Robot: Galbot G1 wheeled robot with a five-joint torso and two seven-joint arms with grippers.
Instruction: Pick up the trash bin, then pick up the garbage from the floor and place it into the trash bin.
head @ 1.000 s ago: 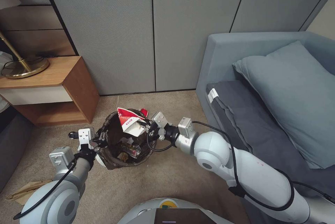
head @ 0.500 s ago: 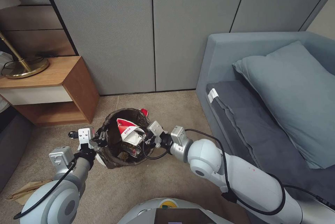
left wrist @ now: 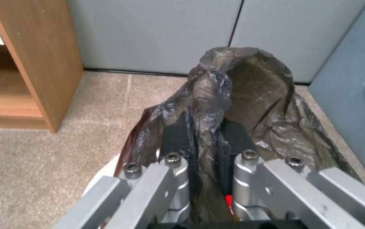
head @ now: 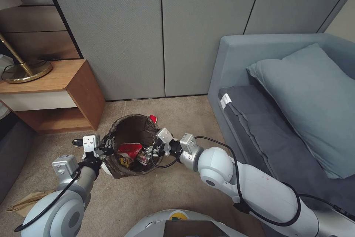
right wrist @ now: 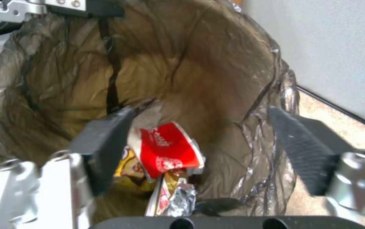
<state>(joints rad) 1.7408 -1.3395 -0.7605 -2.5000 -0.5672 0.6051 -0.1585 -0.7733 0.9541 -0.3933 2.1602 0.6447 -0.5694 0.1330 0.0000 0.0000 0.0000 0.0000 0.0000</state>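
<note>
Over the tan carpet floor (head: 177,189), my left hand (left wrist: 203,140) is pinching the white, brown-bag-lined trash bin's (head: 129,133) rim; my right hand (right wrist: 199,143) is hanging wide open and empty above a crushed red-and-white paper cup (right wrist: 167,149) inside.

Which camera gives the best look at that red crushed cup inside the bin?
The right wrist view: the red crushed cup lies close below the open right end effector. The head view shows it small in the trash bin; in the left wrist view the bag hides most of it.
</note>
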